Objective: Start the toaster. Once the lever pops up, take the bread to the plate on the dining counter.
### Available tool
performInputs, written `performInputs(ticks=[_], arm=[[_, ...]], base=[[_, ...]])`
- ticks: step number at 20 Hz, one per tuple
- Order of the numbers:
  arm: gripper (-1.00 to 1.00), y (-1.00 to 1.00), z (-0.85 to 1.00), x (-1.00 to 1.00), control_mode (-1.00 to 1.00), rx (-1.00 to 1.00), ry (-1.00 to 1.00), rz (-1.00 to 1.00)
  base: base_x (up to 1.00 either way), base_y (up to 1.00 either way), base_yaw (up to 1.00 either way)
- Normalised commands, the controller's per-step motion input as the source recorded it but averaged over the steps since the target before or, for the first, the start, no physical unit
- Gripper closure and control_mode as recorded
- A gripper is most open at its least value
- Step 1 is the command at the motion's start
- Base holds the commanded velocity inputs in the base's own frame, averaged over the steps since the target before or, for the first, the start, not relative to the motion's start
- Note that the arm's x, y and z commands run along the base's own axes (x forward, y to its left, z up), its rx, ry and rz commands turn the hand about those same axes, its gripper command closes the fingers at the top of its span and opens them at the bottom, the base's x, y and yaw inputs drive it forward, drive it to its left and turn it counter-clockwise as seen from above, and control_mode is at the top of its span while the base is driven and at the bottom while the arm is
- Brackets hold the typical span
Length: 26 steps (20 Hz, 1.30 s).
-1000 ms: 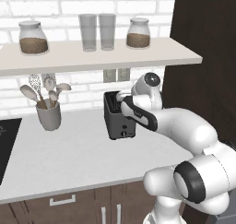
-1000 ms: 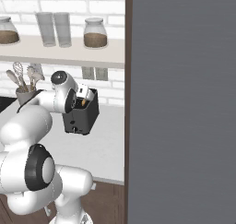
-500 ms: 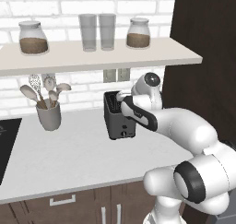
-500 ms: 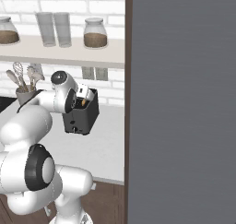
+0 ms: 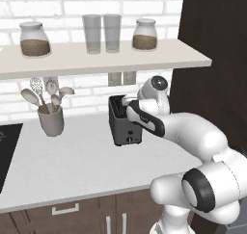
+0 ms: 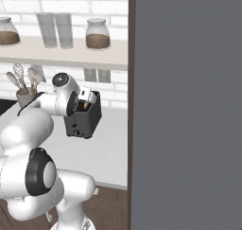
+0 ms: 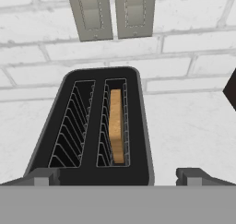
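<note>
Fingers (image 7: 117, 174) spread wide and empty above the toaster (image 7: 94, 131), bread (image 7: 116, 125) in its right slot

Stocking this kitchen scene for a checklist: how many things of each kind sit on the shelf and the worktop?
Glass jars with brown filling: 2
Clear drinking glasses: 2
Dark grey two-slot toaster: 1
Golden-tan bread slice: 1
Grey utensil cup: 1
Total: 7
</note>
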Motion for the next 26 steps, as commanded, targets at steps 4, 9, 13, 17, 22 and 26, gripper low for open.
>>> performInputs(ticks=[4,9,13,17,22,26], arm=[[-1.00,0.00,0.00,0.00,-1.00,0.00,0.00,0.00],[-1.00,0.00,0.00,0.00,-1.00,0.00,0.00,0.00],[-1.00,0.00,0.00,0.00,-1.00,0.00,0.00,0.00],[-1.00,0.00,0.00,0.00,-1.00,0.00,0.00,0.00],[-1.00,0.00,0.00,0.00,-1.00,0.00,0.00,0.00],[-1.00,0.00,0.00,0.00,-1.00,0.00,0.00,0.00]], base=[[0.00,0.00,0.00],[0.00,0.00,0.00],[0.00,0.00,0.00],[0.00,0.00,0.00],[0.00,0.00,0.00],[0.00,0.00,0.00]])
